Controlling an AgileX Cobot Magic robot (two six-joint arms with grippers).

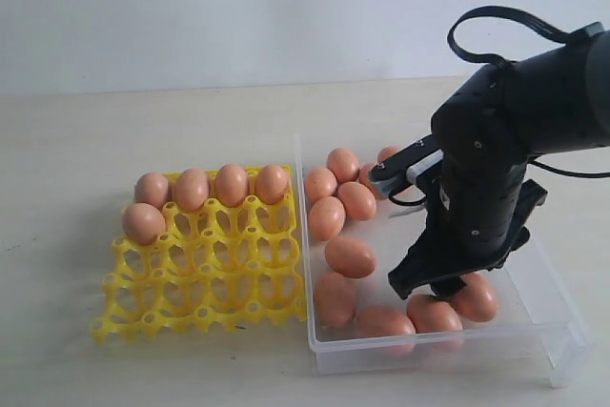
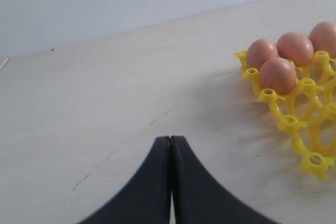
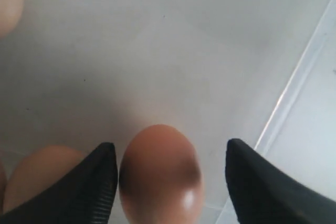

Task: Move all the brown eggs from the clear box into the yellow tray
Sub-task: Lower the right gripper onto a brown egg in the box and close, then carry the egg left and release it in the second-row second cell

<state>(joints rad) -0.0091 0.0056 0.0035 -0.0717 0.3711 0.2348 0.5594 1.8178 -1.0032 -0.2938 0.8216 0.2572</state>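
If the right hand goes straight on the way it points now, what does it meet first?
Most likely the brown egg lying between the open fingers of the right hand, inside the clear box; how far off is unclear.

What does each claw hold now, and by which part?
Nothing is held. The right claw stands open around a brown egg in the clear box, not closed on it; the left claw is shut and empty.

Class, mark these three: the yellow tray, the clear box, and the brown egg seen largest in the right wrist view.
yellow tray [image 1: 202, 283], exterior view, bare front lattice.
clear box [image 1: 496, 345], exterior view, front wall.
brown egg [image 3: 160, 174], right wrist view, middle of its shell.
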